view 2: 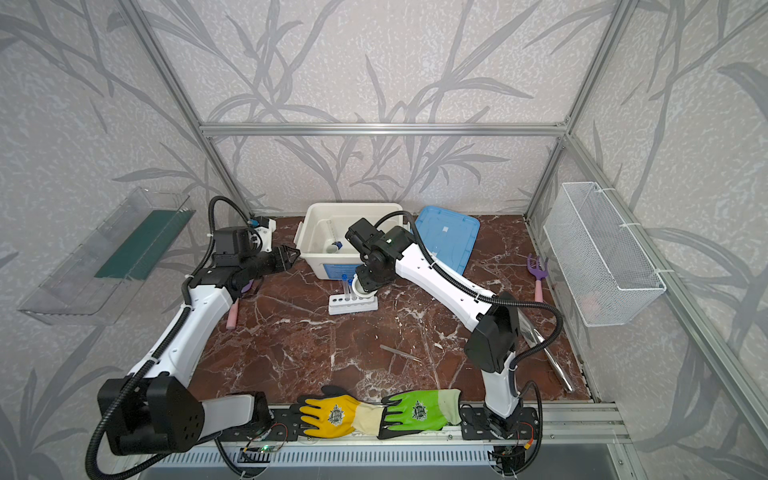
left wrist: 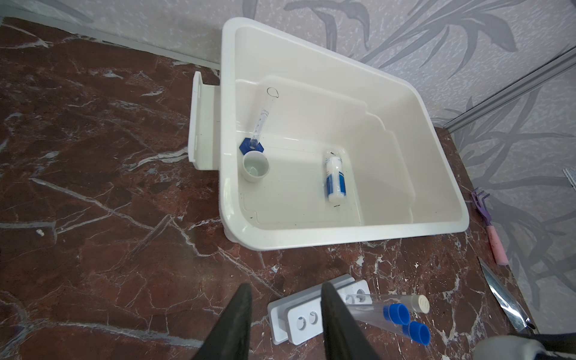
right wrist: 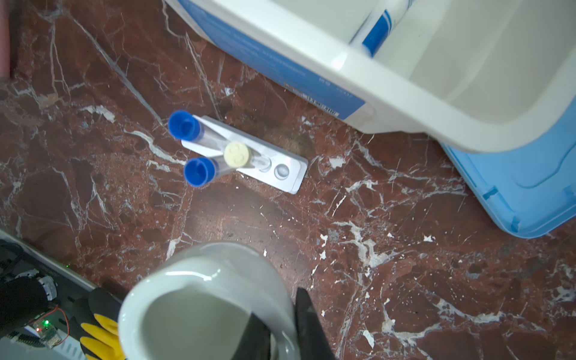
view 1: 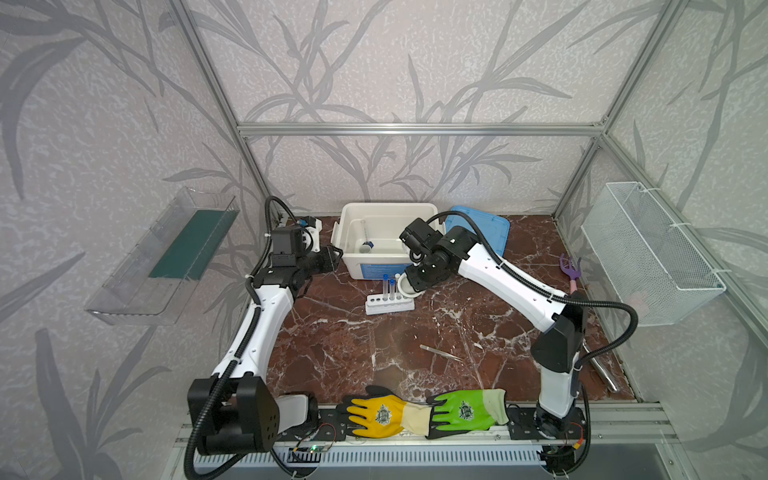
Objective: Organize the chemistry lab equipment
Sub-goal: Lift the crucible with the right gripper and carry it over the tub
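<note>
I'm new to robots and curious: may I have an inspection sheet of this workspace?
Surface: red-brown marble tabletop.
Job's things: three capped clear tubes standing in white six-hole rack; metal tweezers loose; white bin holds white ceramic dish, blue-labelled vial, blue-based clear vessel.
Clutter: yellow glove, green glove, purple rake, blue lid.
Grippers: left gripper open, empty; right gripper shut on second white ceramic dish.
Cables: black ribbed hoses along arms.
Surroundings: white wire basket, clear wall shelf.
</note>
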Controlling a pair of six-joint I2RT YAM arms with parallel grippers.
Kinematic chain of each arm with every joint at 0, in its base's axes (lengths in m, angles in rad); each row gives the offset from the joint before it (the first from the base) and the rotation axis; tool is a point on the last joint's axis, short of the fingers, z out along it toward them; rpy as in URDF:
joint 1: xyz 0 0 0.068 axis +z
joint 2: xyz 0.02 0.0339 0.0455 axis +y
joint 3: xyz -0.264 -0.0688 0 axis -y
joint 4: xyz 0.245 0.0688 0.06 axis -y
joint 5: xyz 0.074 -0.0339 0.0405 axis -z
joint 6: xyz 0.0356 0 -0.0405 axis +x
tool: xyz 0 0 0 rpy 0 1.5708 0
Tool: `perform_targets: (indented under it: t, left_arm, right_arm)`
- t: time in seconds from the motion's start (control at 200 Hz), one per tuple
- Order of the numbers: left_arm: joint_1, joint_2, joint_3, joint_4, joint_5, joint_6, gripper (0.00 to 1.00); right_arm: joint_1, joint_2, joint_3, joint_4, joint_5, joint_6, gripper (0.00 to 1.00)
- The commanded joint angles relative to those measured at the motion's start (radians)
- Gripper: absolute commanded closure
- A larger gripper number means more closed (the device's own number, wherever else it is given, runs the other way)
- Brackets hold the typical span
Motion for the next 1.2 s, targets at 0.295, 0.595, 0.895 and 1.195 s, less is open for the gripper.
perform_targets:
  t: [0.295, 0.595, 0.895, 1.195]
  left_arm:
    - [0.003, 0.027, 0.001, 0.0, 0.013, 0.014, 0.62]
    - [0.003, 0.027, -0.002, 0.003, 0.015, 0.016, 0.62]
    - [0.003, 0.035, -0.001, 0.003, 0.015, 0.016, 0.62]
    - [0.003, 0.05, 0.001, 0.005, 0.014, 0.017, 0.63]
  right_arm:
    - [-0.079, 0.348, 0.703, -0.174, 0.102, -0.113, 0.9]
    - [-0.136, 0.437, 0.75, -0.02, 0.059, -0.12, 0.89]
    - [-0.174, 0.542, 0.797, 0.094, 0.011, -0.118, 0.89]
    - [-0.184, 0.618, 0.803, 0.171, -0.037, -0.125, 0.9]
